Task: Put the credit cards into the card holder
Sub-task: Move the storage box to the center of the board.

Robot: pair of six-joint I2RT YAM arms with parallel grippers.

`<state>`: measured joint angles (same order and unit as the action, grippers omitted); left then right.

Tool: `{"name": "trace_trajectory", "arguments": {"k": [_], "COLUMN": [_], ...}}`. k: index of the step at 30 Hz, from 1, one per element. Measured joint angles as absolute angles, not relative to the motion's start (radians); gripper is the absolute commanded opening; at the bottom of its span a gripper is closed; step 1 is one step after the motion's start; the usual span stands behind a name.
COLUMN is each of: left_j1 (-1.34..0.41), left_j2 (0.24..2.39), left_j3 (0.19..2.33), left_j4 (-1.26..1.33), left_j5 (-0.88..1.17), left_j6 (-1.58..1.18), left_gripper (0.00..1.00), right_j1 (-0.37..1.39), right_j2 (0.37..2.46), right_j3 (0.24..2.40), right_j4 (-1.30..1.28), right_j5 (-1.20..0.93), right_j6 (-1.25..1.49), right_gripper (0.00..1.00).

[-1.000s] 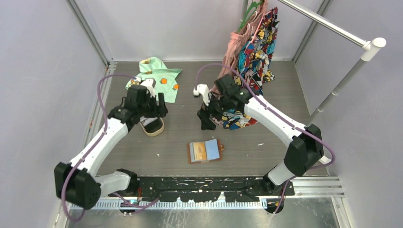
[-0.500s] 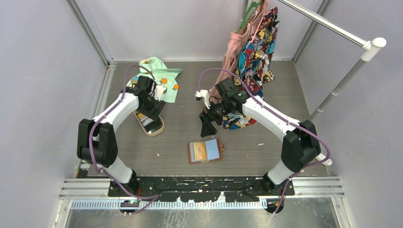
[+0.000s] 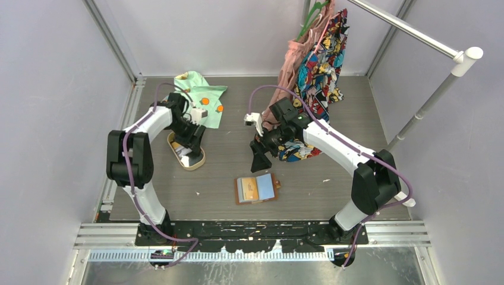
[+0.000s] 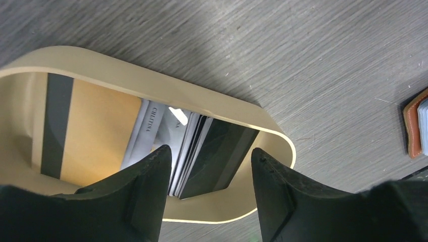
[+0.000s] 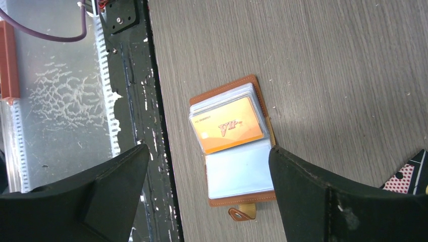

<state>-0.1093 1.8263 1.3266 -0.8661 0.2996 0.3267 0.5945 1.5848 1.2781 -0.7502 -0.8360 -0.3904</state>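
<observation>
The brown card holder (image 3: 257, 189) lies open on the table at front centre, with an orange card (image 5: 228, 125) and a light blue card (image 5: 239, 173) in its clear sleeves. Several more credit cards (image 4: 194, 151) lean stacked in the tan oval tray (image 3: 197, 164), next to an orange card with a dark stripe (image 4: 86, 128). My left gripper (image 4: 209, 174) is open just above the stacked cards in the tray, holding nothing. My right gripper (image 5: 207, 194) is open above the card holder, holding nothing. The holder's edge also shows in the left wrist view (image 4: 416, 128).
A mint cloth with orange dots (image 3: 199, 95) lies at the back left. Colourful printed garments (image 3: 321, 59) hang from a rail (image 3: 416, 32) at the back right and drape onto the table. The black base rail (image 3: 255, 234) runs along the near edge.
My left arm has swung in and its gripper has come down over the tray. My right gripper has shifted slightly toward the card holder.
</observation>
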Motion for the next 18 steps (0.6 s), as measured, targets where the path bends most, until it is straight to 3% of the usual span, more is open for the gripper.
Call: {"name": "trace_trajectory", "arguments": {"k": [18], "left_j1": [-0.159], "left_j2": [1.839], "left_j3": [1.299], "left_j4": [-0.9], "left_j5": [0.291], "left_j6": [0.269], "left_gripper": [0.34], "right_j1": [0.595], "right_j2": [1.604], "right_j3": [1.278], "right_j4": [-0.78], "right_j5": [-0.847], "right_j6": [-0.397], "right_gripper": [0.93]}}
